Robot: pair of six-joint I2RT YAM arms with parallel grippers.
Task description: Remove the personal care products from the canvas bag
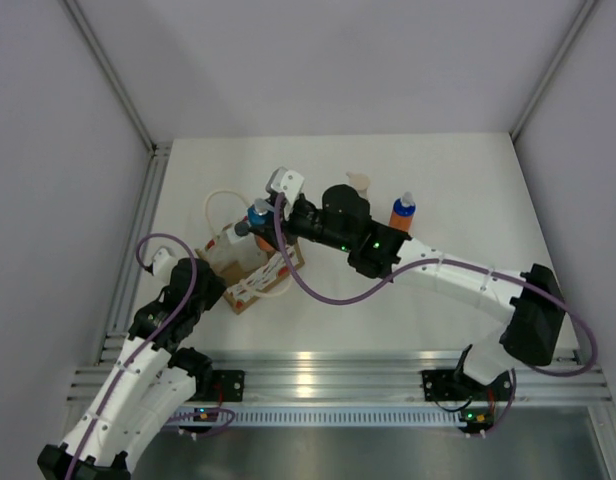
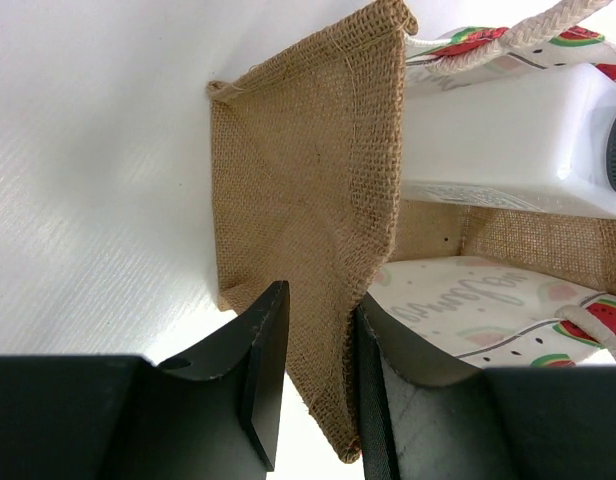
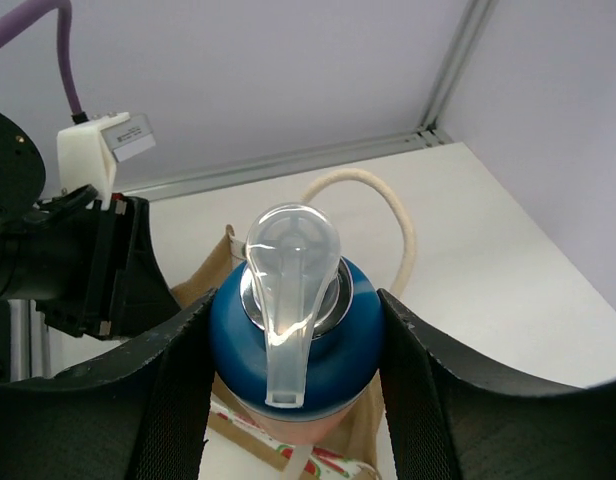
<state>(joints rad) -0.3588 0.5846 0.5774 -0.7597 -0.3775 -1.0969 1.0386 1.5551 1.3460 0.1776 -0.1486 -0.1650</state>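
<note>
The canvas bag lies left of centre, its cream rope handle looped behind it. My right gripper is shut on an orange bottle with a blue cap and holds it upright above the bag's mouth; the right wrist view shows the cap between the fingers. My left gripper is open around the bag's burlap side wall. A white bottle lies inside the bag. A second orange bottle and the grey bottle with beige pump stand on the table.
An aluminium rail runs along the table's left edge and another along the near edge. Grey enclosure walls stand on the left, back and right. The left arm's wrist sits close beside the held bottle.
</note>
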